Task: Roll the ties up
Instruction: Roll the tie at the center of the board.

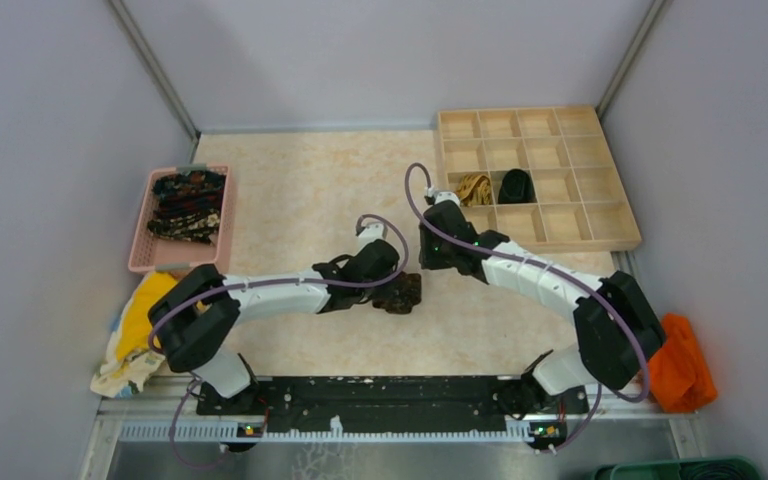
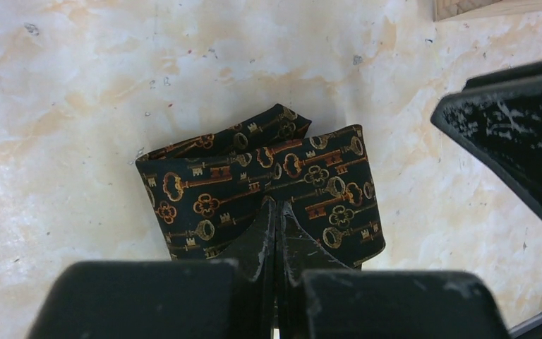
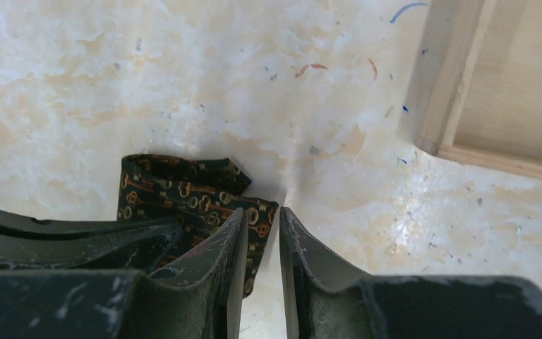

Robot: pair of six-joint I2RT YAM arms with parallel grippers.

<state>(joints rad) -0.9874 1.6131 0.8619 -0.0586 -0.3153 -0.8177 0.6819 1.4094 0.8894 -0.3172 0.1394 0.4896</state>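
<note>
Landmark: wooden tray [image 1: 560, 222] of square compartments, standing on the table [image 1: 290, 190]. Every place below is read off this tray.
Tie in work: key-pattern tie [image 2: 254, 183], dark with gold and brown keys, folded into a short, thick bundle. It lies on the table off the tray's near-left corner, apart from the tray.
Your left hand: left hand [image 2: 276, 212] is fully closed, fingers pressed together, with the tips down on the bundle. From the wrist view you cannot tell whether a layer of cloth is nipped between them.
Your right hand: right hand [image 3: 262, 212] is narrow, with a slim gap between the fingers and nothing clamped in it. It sits between the bundle and the tray's near-left corner. In its own view, one finger overlaps the bundle's corner.
Rolled ties: tan-gold tie [image 1: 475, 188] and black tie [image 1: 516, 186], each in its own compartment, side by side on the tray's left side, second row from its near edge.
Loose ties: heap of ties [image 1: 188, 205] in a pink basket [image 1: 140, 225], well to the left of the tray, across the table.
Cloths: orange cloth [image 1: 682, 365] lies beyond the tray's near-right corner, past the table's edge. Yellow cloth [image 1: 140, 320] lies far to the tray's left, nearer to you than the basket.
</note>
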